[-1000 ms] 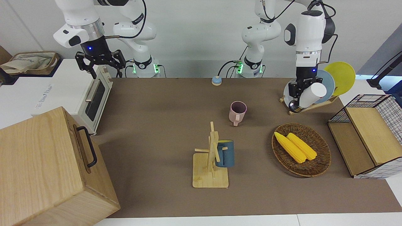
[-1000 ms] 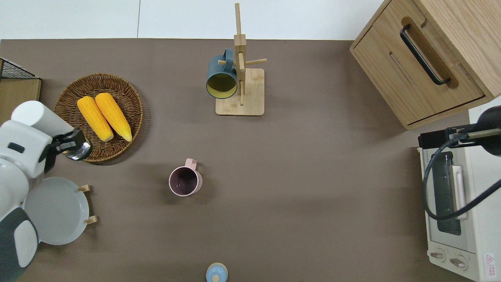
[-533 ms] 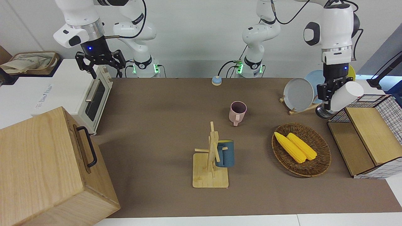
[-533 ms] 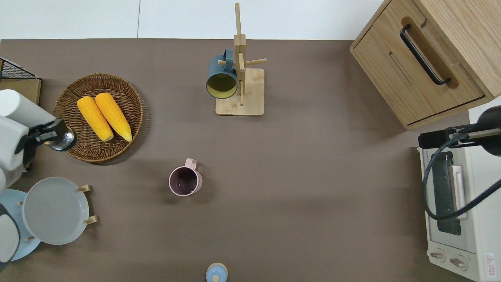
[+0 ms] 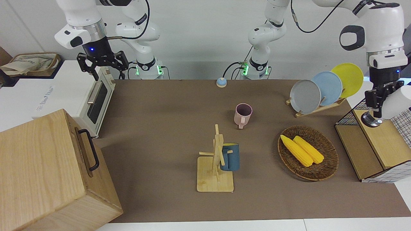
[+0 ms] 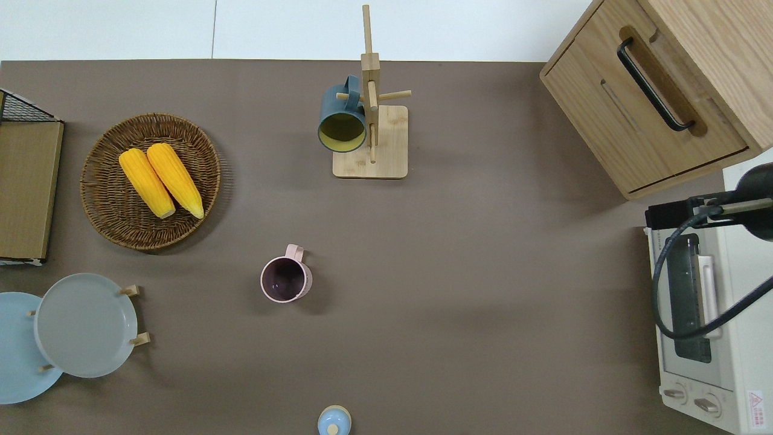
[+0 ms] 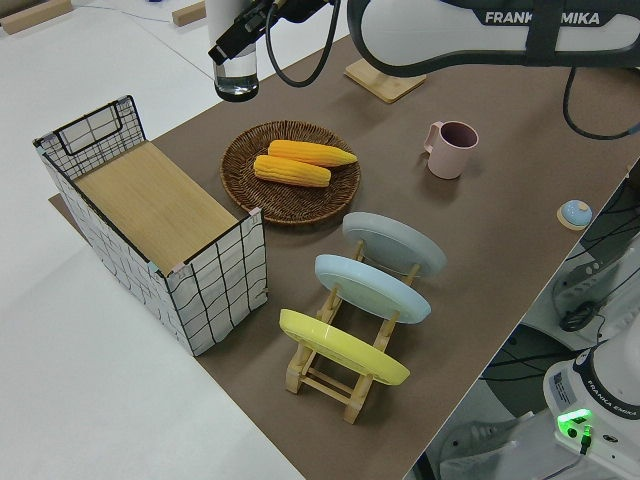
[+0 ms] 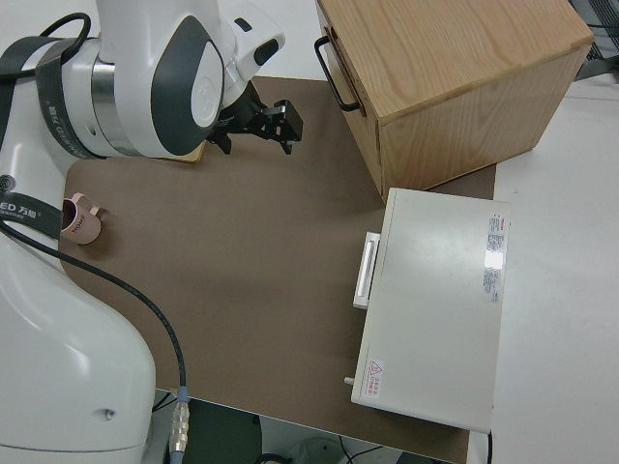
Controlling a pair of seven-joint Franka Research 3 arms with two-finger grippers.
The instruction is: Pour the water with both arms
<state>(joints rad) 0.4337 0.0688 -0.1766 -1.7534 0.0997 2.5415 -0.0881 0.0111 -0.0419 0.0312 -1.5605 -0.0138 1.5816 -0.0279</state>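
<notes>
On the brown table mat (image 5: 167,134), left gripper (image 5: 379,100) grips a white bottle (image 5: 396,102); right gripper (image 5: 102,64) parked, spread.

Gripper: left gripper (image 7: 236,42) at 11 o'clock, clamped on a bottle (image 7: 237,72) with a clear lower end.
Basket: wicker basket (image 7: 240,160) at centre, two corn cobs (image 7: 292,170) inside.
Crate: wire crate (image 7: 210,270) at 9 o'clock.
Plates: three in a rack (image 7: 330,375) at 6 o'clock.
Mug: pink mug (image 7: 450,150) at 2 o'clock.
</notes>
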